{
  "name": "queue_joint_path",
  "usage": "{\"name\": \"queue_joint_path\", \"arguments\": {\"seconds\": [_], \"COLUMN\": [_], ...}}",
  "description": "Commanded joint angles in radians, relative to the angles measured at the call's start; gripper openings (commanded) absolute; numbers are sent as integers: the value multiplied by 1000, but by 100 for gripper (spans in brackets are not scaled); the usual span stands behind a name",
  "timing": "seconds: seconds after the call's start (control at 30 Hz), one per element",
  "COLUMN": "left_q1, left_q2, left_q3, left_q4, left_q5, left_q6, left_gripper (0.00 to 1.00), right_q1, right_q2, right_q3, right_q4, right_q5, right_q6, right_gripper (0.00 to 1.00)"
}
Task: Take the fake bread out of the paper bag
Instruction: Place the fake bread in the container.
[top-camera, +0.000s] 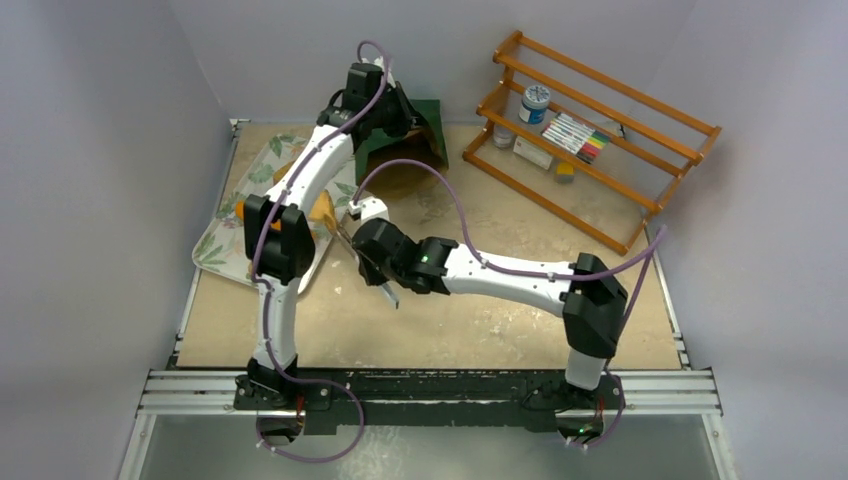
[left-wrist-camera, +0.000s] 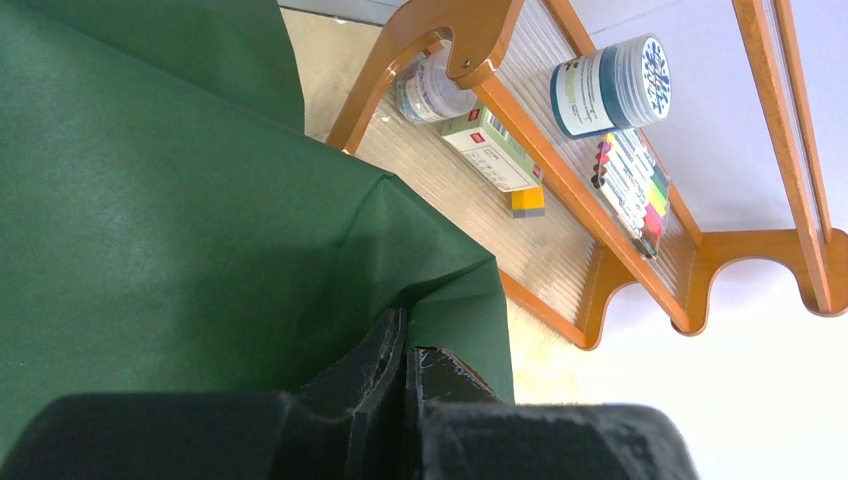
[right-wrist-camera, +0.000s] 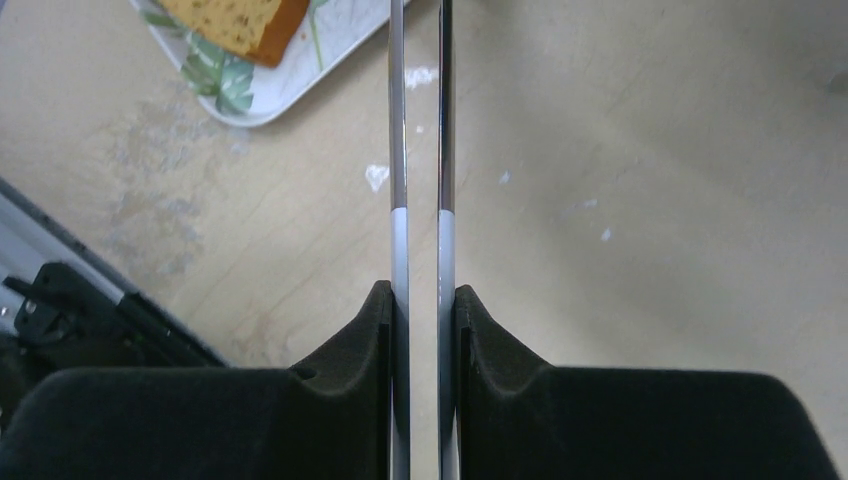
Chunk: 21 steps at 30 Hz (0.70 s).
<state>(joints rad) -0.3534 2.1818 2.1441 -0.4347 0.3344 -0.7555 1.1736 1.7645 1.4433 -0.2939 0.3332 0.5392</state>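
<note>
The dark green paper bag (top-camera: 422, 128) stands at the back of the table, and it fills the left of the left wrist view (left-wrist-camera: 150, 220). My left gripper (top-camera: 388, 112) (left-wrist-camera: 408, 345) is shut on a fold of the bag's edge. What is inside the bag is hidden. My right gripper (top-camera: 366, 258) (right-wrist-camera: 420, 300) hovers over the middle of the table, shut on a pair of metal tongs (right-wrist-camera: 398, 150) whose two blades stand slightly apart with a piece of fake bread between their tips. Another slice of fake bread (right-wrist-camera: 235, 20) (top-camera: 322, 207) lies on the floral tray (top-camera: 228, 245) (right-wrist-camera: 290, 85) just beyond the tong tips.
A wooden rack (top-camera: 600, 150) (left-wrist-camera: 600, 260) at the back right holds a jar (left-wrist-camera: 610, 85), a small box (left-wrist-camera: 490, 150) and a marker set (left-wrist-camera: 630, 185). The tray lies along the table's left edge. Grey walls enclose the table on three sides.
</note>
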Motion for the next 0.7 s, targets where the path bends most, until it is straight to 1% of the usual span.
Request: {"name": "queue_joint_path", "arguments": {"seconds": [0.0,0.17,0.47,0.67], "left_q1": [10,15,32,46], "left_q2": [-84,-72,-72,-67], "left_q3": [1,33,46,46], "left_q4": [24,-2,-2,3], "left_q5": [18,27,39,48], "left_q6": [13,14,13,11], "left_gripper": [0,0,0,0], "right_q1": [-40,-75,-141,-167], "right_q2": [51,132,251,328], "right_q3": [103,151,215,280], "right_q4": [138,176,236,234], "right_q5": [-68,-120,-205,-242], "right_q6": [-99,-132,-177,-201], "right_gripper": [0,0,0,0]}}
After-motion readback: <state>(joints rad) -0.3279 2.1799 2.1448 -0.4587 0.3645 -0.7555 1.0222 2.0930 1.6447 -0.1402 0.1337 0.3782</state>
